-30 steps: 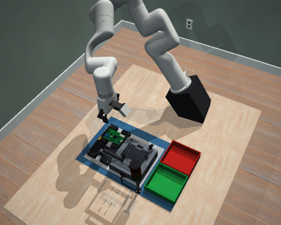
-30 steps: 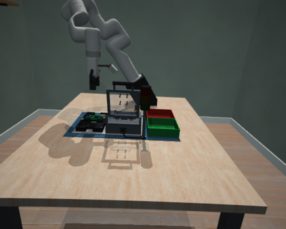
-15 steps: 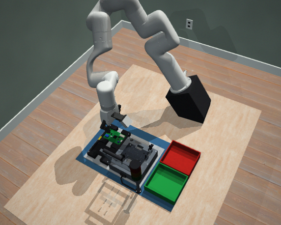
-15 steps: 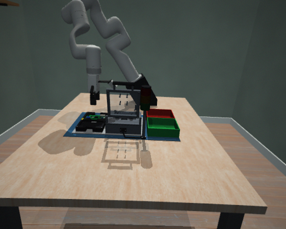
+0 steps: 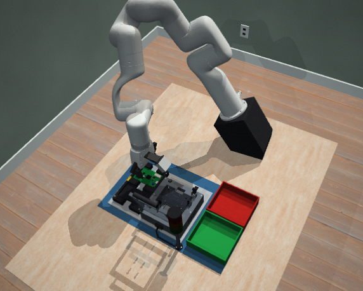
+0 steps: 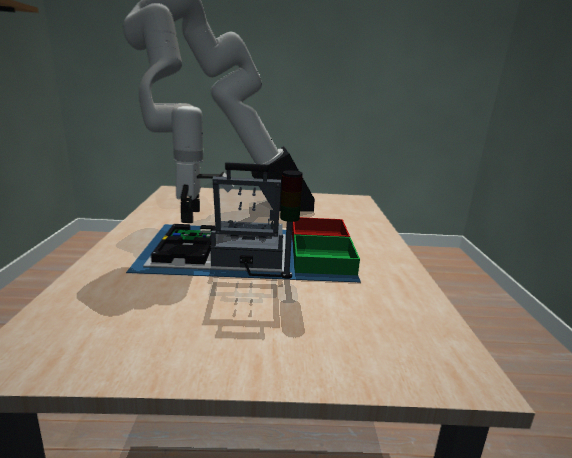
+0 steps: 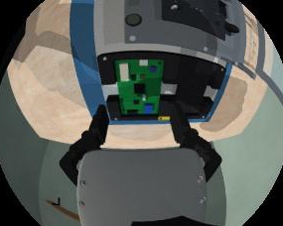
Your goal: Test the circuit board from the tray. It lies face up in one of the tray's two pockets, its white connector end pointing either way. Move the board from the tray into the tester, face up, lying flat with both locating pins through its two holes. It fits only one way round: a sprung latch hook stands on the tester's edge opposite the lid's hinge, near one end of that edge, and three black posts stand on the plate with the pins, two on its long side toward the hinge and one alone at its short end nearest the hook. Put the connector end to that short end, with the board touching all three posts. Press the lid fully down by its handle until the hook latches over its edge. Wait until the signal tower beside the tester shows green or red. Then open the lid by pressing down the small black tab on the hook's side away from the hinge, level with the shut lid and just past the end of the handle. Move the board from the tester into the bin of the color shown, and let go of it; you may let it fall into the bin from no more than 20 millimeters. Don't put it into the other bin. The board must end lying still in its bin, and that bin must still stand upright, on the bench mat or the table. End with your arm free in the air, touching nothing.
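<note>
The green circuit board point(image 5: 151, 178) lies face up in the far pocket of the black tray point(image 5: 137, 190). It also shows in the wrist view point(image 7: 140, 88), and in the exterior view point(image 6: 190, 233). My gripper point(image 7: 139, 111) is open and empty, a little above the board, its fingers standing to either side of it. It shows in the exterior view point(image 6: 189, 206) above the tray point(image 6: 182, 249). The tester point(image 5: 175, 203) stands beside the tray with its clear lid point(image 6: 243, 206) raised upright. The signal tower point(image 6: 291, 196) looks dark.
A red bin point(image 5: 233, 203) and a green bin point(image 5: 215, 236) stand side by side to the right of the tester, on the blue mat point(image 5: 115, 203). The arm's black base point(image 5: 244, 128) stands behind them. A black cable point(image 5: 164, 237) runs in front of the tester.
</note>
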Robot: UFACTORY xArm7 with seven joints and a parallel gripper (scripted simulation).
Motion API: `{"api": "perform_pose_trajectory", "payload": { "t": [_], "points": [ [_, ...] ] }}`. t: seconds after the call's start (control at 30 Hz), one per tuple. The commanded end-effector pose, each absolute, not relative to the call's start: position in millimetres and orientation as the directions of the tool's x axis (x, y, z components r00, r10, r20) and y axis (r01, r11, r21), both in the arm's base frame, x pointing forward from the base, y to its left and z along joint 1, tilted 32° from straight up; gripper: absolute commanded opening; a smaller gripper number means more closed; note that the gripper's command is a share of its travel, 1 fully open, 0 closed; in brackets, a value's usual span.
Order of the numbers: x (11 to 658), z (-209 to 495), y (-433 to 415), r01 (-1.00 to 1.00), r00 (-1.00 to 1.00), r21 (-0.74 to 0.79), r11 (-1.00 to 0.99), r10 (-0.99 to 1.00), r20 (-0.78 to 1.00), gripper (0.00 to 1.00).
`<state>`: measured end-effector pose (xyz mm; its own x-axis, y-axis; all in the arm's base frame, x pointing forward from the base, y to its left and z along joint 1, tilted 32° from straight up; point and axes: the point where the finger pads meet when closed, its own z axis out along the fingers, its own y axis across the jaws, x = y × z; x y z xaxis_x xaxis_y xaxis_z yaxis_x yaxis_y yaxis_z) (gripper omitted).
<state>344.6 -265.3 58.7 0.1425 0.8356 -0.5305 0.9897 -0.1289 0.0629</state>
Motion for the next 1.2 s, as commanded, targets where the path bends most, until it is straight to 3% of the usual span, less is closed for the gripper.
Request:
{"api": "perform_pose_trajectory", "payload": {
  "t": [0.0, 1.17],
  "points": [
    [346, 58, -266, 0.99, 0.142, 0.065, -0.127, 0.836, -0.53, 1.0],
    [346, 23, -287, 0.99, 0.142, 0.065, -0.127, 0.836, -0.53, 1.0]
  ]
}}
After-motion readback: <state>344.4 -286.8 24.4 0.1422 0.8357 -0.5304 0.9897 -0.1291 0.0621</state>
